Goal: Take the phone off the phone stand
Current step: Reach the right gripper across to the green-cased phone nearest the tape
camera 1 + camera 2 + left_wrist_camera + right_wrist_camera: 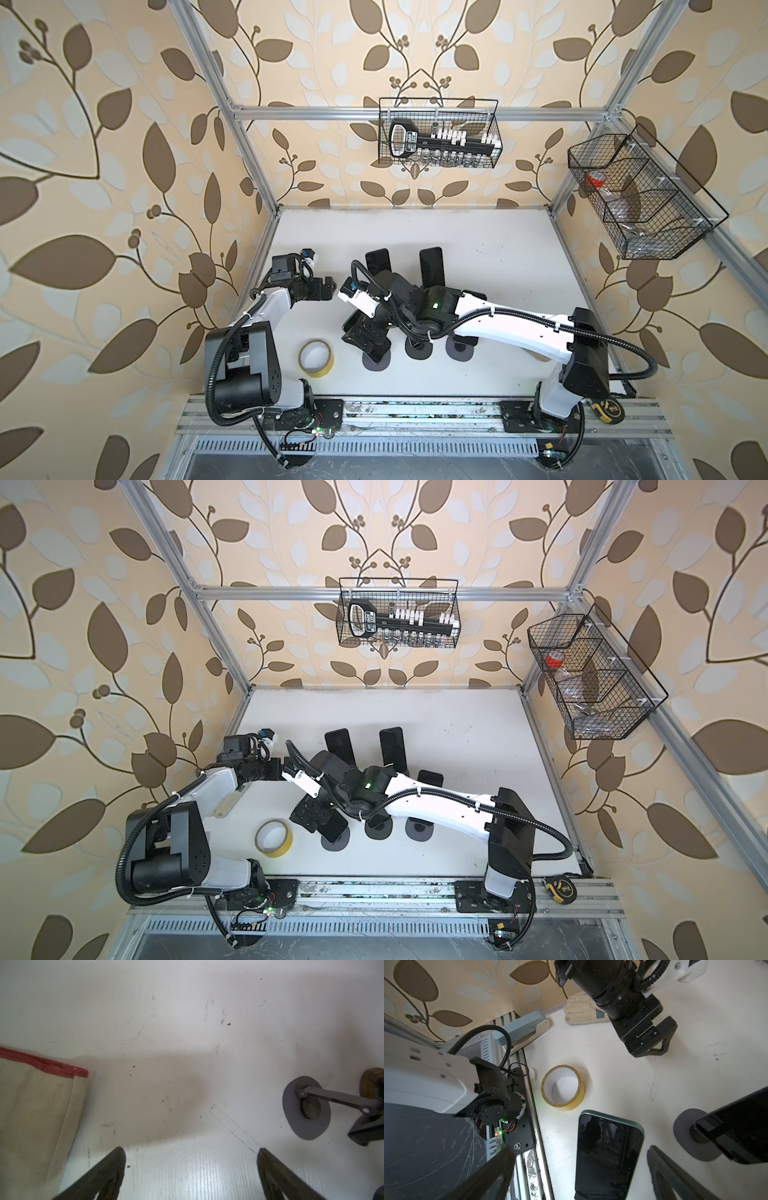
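Right gripper point(580, 1148) sits over the phone point(608, 1155) with its jaws wide apart, one finger along each long edge and no contact that I can see. It reads as a pre-grasp straddle, so closing pinches across the narrow width. The phone is screen-up and tilted on the phone stand point(376, 360) that is leftmost in both top views; only the stand's grey base shows, and the cradle is hidden under the wrist. The arm reaches across the middle to get there, probably so the wrist lines up with the phone's tilt. Left gripper point(191, 1149) hangs off to the side over bare table point(187, 1022), jaws also apart and holding nothing; my read is that it's parked clear of the reach. Neighbouring phone point(741, 1124) on its own stand is just beside one finger, which is the collision risk on closing or lifting. Tape roll point(562, 1086) and glove point(580, 1011) lie clear of the lift path. Step in hand: close on the phone, not yet done, so the task is barely started.
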Robot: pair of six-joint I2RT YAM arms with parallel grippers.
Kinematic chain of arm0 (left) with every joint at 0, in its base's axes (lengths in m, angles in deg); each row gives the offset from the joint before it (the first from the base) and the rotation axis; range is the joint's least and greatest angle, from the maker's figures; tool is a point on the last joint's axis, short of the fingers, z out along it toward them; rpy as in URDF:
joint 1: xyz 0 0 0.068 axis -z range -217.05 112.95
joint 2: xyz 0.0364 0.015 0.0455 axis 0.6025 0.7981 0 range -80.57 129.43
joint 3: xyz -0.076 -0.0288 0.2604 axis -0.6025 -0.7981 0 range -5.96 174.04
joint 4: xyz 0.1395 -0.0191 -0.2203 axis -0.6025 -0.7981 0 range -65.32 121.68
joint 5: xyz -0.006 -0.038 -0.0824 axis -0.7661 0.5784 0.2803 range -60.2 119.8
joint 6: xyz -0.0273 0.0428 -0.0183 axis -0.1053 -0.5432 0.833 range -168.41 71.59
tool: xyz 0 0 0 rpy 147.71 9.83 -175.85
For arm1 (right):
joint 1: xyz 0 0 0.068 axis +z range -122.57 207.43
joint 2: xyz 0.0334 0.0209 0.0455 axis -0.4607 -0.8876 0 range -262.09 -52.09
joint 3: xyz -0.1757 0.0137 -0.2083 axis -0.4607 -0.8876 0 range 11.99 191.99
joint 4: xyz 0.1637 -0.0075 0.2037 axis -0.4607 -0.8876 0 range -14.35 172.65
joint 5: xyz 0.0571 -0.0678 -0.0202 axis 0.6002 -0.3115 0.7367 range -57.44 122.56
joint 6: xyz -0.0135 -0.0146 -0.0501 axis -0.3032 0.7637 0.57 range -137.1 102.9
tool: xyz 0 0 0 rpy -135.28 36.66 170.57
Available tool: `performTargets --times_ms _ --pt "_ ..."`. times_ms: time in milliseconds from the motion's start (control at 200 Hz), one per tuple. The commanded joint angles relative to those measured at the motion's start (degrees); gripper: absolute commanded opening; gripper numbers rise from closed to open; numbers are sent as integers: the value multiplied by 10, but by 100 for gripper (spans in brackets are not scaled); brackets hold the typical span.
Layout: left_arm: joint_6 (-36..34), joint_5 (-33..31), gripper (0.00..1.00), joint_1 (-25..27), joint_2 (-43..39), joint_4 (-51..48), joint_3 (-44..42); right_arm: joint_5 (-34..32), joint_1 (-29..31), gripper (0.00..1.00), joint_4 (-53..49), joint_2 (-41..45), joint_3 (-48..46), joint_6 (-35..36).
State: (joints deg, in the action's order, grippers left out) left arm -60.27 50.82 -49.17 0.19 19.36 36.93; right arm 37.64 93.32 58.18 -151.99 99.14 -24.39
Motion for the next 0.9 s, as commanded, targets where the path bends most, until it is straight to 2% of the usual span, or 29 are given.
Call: performTargets --times_ms 0,425,895 --pt "-8 10 99 -8 -11 -6 23 -24 1 100 -19 -19 24 23" --pt "-8 7 99 -8 -9 -7 25 -53 -1 100 -34 -78 64 29" --pt "-6 8 99 -8 -6 -6 25 -64 -4 100 -41 -105 68 35"
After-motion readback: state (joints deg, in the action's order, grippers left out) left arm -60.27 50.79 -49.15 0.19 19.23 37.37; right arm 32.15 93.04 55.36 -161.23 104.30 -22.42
